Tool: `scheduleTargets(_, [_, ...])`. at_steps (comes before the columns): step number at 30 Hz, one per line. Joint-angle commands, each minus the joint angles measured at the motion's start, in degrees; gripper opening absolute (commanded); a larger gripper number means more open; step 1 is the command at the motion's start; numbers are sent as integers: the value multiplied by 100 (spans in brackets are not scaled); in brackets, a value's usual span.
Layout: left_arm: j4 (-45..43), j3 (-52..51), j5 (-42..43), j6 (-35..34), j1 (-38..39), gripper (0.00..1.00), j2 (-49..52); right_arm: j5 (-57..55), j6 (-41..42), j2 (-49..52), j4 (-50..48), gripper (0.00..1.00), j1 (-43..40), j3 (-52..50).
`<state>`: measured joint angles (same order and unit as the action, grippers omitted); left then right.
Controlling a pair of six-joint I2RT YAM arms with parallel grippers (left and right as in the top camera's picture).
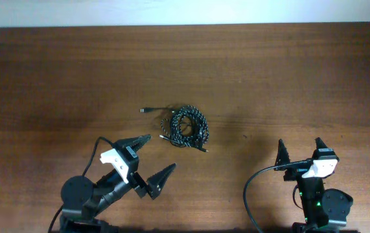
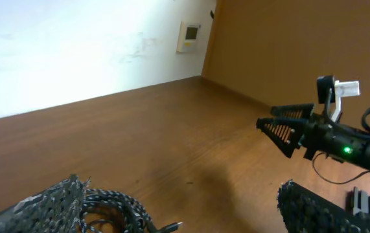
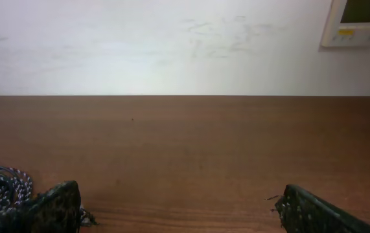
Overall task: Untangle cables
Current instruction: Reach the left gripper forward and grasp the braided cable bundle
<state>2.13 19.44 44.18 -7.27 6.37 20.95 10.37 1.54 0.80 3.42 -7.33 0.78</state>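
On the table (image 1: 314,71), dead centre, the cables (image 1: 186,126) sit in one tight coil. Just near of it the left gripper (image 1: 161,152) hovers, jaws wide and empty, pointing level high above the table. The right gripper (image 1: 299,140), equally wide and empty, waits well right.

Brown wood-grain tabletop (image 1: 269,77), evenly lit. Beyond its far edge, plain white wall (image 3: 139,45) bearing a small pale wall panel (image 3: 359,22); beside that, brown wall (image 2: 288,45).
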Motion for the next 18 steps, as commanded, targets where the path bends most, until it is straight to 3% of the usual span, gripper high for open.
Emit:
scheduleTargets(1, [-39, 109, -380, -409, 28, 99, 0, -50, 42, -55, 20, 99, 61, -46])
scheduleTargets(7, [1224, 984, -2376, -728, 24, 99, 483, -50, 42, -55, 20, 99, 61, -46])
scheduleTargets(13, [2227, 2076, -2518, -723, 24, 99, 2214, -50, 42, -55, 20, 99, 61, -46])
scheduleTargets(18, [2640, 2190, -3053, -415, 26, 99, 2393, -50, 42, -55, 20, 99, 61, -46])
